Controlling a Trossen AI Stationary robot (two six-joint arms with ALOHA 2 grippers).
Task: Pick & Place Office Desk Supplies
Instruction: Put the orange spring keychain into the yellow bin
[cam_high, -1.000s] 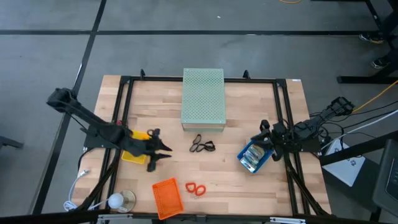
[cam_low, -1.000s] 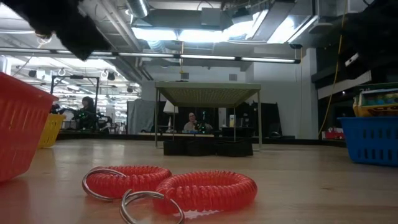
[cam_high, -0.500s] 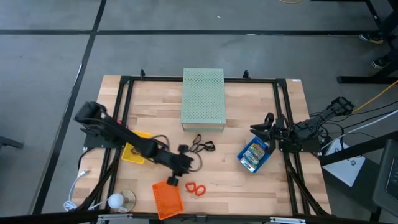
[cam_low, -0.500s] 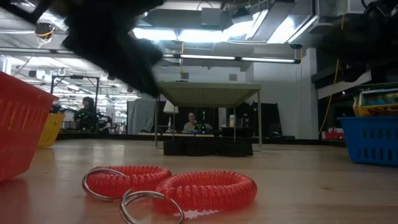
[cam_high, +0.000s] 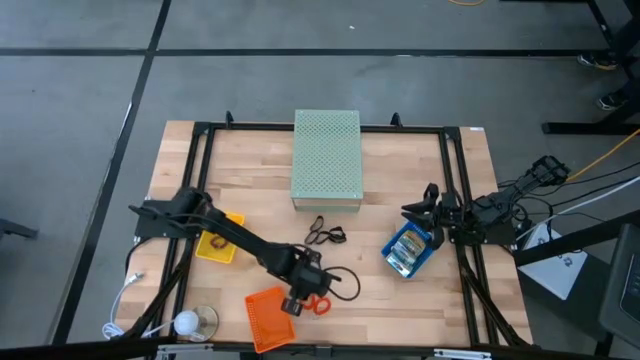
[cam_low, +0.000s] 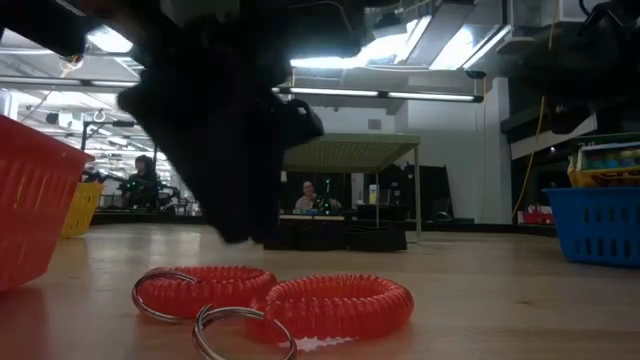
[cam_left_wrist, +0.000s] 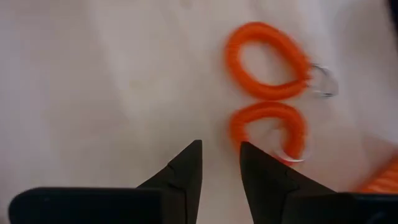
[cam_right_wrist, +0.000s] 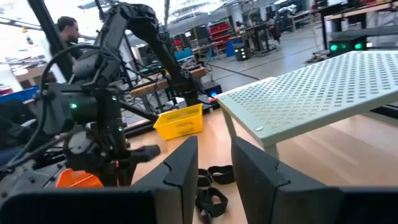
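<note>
Two orange-red coiled rings (cam_high: 315, 304) with metal key loops lie flat side by side on the wood near the table's near edge, large in the low view (cam_low: 275, 300). My left gripper (cam_left_wrist: 221, 149) hovers open with a narrow gap just beside the nearer ring (cam_left_wrist: 267, 127), touching nothing; in the high view it is (cam_high: 298, 300). Black loops (cam_high: 325, 235) lie in front of the green box. Printed packets (cam_high: 408, 247) sit in the blue tray (cam_high: 392, 262). My right gripper (cam_right_wrist: 214, 146) waits open beside that tray (cam_high: 424, 207).
The pale green perforated box (cam_high: 327, 160) stands at the far middle. The orange tray (cam_high: 268, 318) sits just left of the rings, the yellow tray (cam_high: 218, 243) farther left. A white round object (cam_high: 186, 322) sits at the near-left corner. People are seated in the room beyond (cam_low: 308, 195).
My left arm has swung from over the yellow tray toward the table's right and near edge, coming down beside the orange rings. My right gripper has drawn back off the blue tray toward the far edge, then stayed still. The rings have not moved.
</note>
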